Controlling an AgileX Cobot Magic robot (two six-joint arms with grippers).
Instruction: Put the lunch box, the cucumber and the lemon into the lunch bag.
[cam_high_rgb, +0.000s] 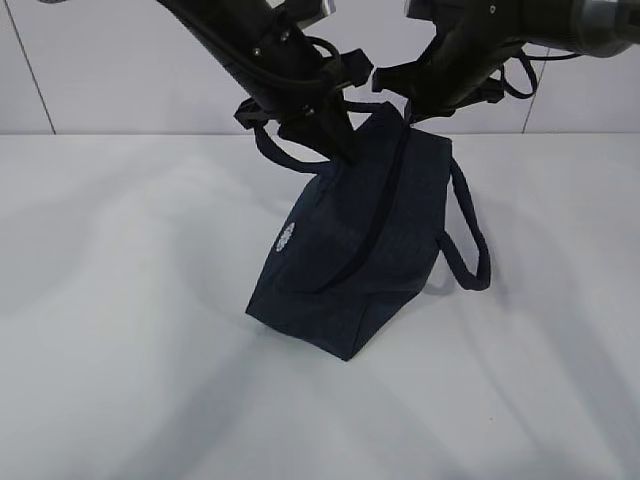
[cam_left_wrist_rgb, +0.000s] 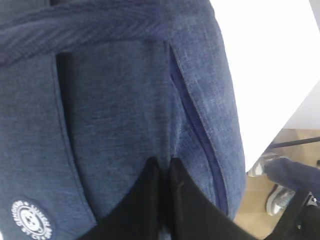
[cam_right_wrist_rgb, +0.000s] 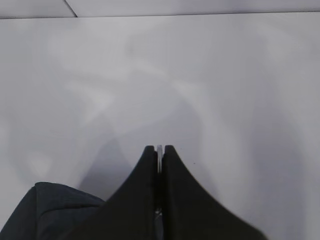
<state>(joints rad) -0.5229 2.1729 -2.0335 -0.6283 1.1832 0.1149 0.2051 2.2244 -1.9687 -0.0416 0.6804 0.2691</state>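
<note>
On the white table (cam_high_rgb: 120, 330) the lunch bag (cam_high_rgb: 360, 260) hangs tilted, its closed zipper (cam_high_rgb: 375, 215) running lengthwise. The left gripper (cam_high_rgb: 335, 135) pinches its top fabric; the right gripper (cam_high_rgb: 408, 112), jaws together on something thin at the zipper's upper end, sits just beside.

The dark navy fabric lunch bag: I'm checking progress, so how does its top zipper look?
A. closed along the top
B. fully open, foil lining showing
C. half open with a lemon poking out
A: the dark navy fabric lunch bag shows an unbroken zipper line and no lining.
</note>
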